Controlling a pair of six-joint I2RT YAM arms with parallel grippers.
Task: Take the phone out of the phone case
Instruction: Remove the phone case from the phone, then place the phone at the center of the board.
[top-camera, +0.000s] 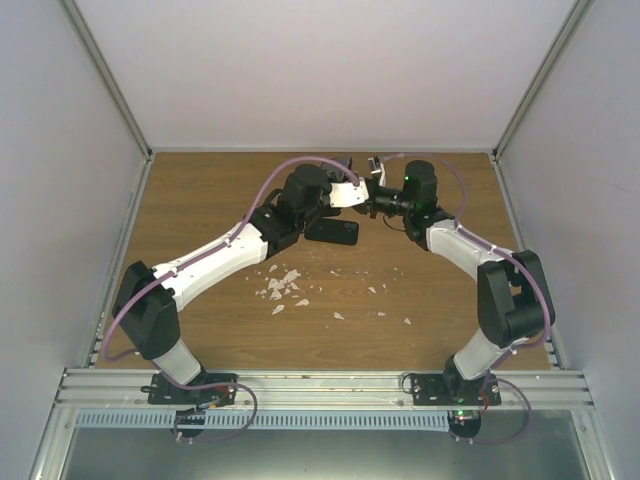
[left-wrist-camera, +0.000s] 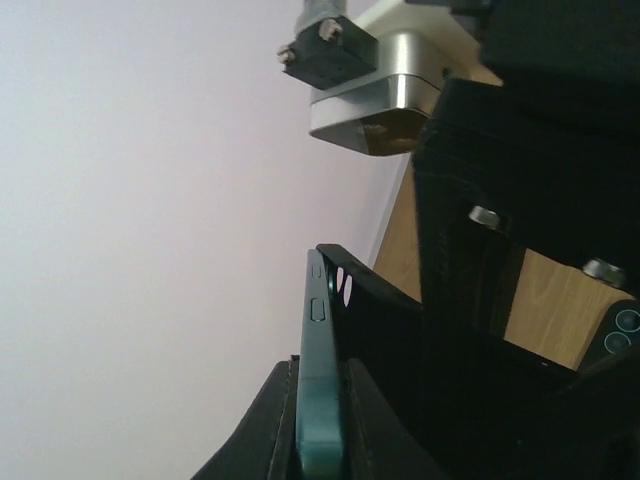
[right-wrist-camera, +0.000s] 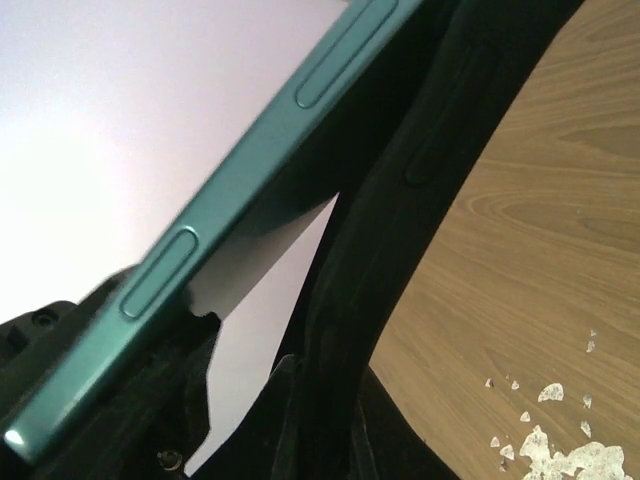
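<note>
Teal phone (right-wrist-camera: 250, 190) is half peeled out, slanting across the upper left of the right wrist view, with a gap between it and the black phone case (right-wrist-camera: 400, 200). Looks like the left gripper (left-wrist-camera: 318, 435) is pinched on the phone's edge and the right gripper (right-wrist-camera: 320, 425) is clamped on the case. Next, I reckon: pull them apart steadily.

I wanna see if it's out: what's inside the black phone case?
The green phone is peeled away from the case here, a gap between them. Its lower end is hidden, maybe still inside.
</note>
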